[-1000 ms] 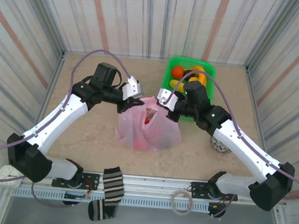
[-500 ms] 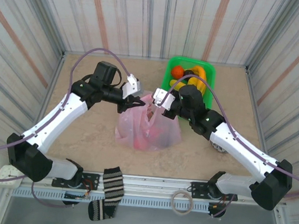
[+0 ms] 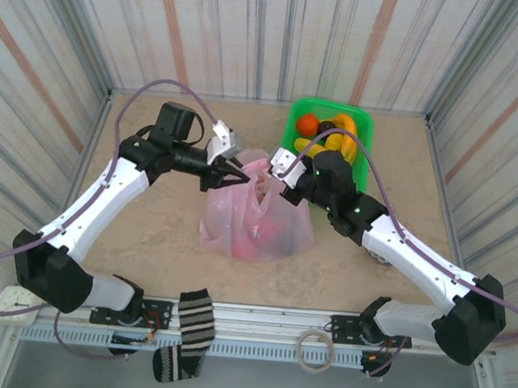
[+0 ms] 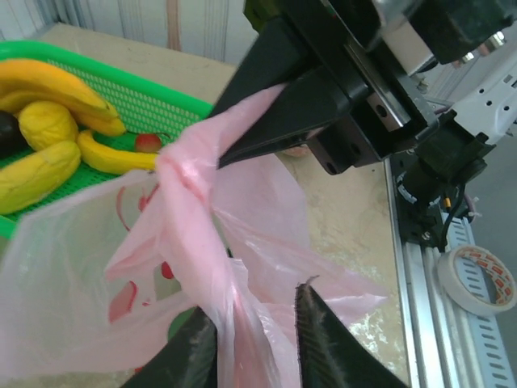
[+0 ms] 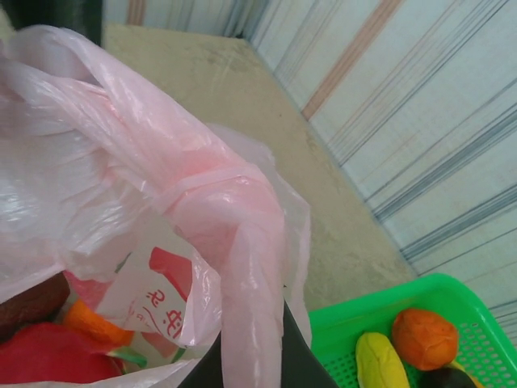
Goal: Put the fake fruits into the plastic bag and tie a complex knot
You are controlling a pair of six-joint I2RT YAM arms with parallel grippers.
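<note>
Pink, thin and see-through: the plastic bag [image 3: 256, 226], crinkly and puffed up, in the middle of the sandy table [image 3: 145, 229]. Red marks on its side. Inside, fake fruits [image 5: 48, 360], shiny and smooth, in red, orange and dark brown. Up top, a loose twisted strap [image 4: 174, 166] of bunched pink plastic, with flat ends going off to each side.

From the near left, the left arm [image 3: 102, 202], bent at the elbow, wrist turned toward the bag top. At its tip, the left gripper [image 3: 235, 174], not squeezing: black pointy fingers [image 4: 315, 347] parted, pink plastic lying between them. From the near right, the right arm [image 3: 409, 254], stretched long, wrist low by the bag top. At its tip, the right gripper [image 3: 273, 173], clamped on a pink strap of the untied bag. Tip nearly facing tip above the bag.

At the far side, a green basket [image 3: 368, 124] full of little holes, just behind the right wrist. In it, curved yellow bananas [image 4: 48, 79] and a round orange one.

Bare table left of the bag and in front of it. Striped metal walls [image 3: 53, 46] on three sides, well apart from the bag. By the near rail, a striped sock [image 3: 193, 321] and a roll of tape [image 3: 317, 350].
</note>
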